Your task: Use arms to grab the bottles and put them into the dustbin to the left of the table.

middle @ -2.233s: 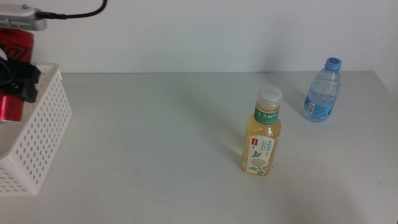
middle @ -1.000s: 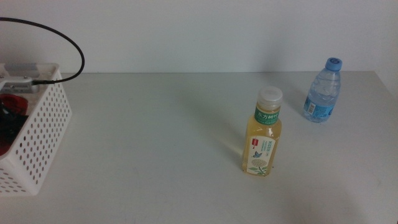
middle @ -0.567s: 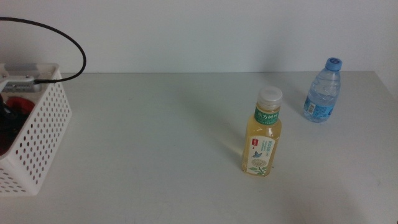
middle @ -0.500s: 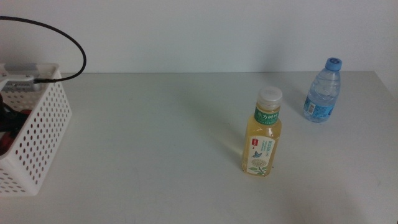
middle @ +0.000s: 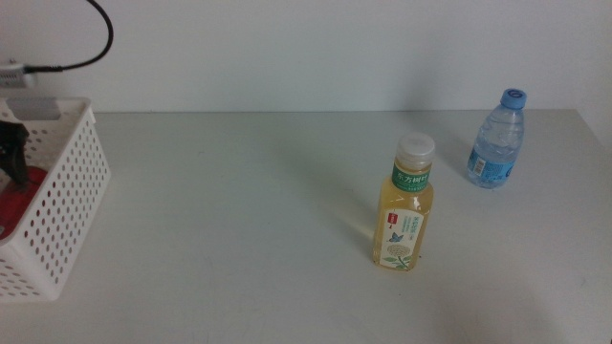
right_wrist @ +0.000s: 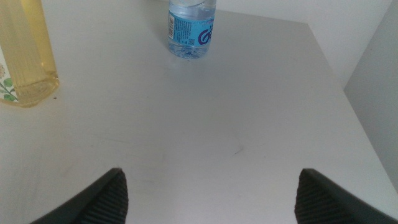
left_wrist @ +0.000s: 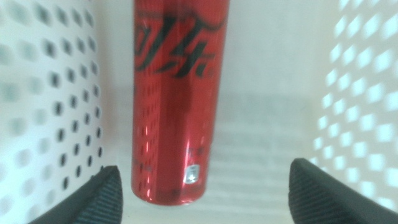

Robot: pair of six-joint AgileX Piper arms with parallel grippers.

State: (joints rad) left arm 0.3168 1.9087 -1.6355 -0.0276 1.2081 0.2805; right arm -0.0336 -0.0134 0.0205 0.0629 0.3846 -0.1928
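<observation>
The red cola can (left_wrist: 177, 93) lies on the floor of the white perforated dustbin (middle: 67, 182), free of my left gripper (left_wrist: 205, 193), whose jaws stand open above it. In the middle view the left gripper (middle: 13, 158) shows as a dark shape over the bin, with the can (middle: 13, 208) red below it. The yellow tea bottle (middle: 404, 205) stands upright mid-table. At the far right the clear water bottle (middle: 497, 141) is upright too. My right gripper (right_wrist: 211, 193) is open over bare table, short of the water bottle (right_wrist: 191, 28) and the tea bottle (right_wrist: 22, 56). It is out of the middle view.
A black cable (middle: 91, 38) loops above the bin at the far left. The bin's walls (left_wrist: 43, 106) close in on both sides of the left gripper. The table's right edge (right_wrist: 348, 106) runs near the water bottle.
The left gripper lowered the red can into the dustbin, let go of it, and has risen. The two bottles have not moved.
</observation>
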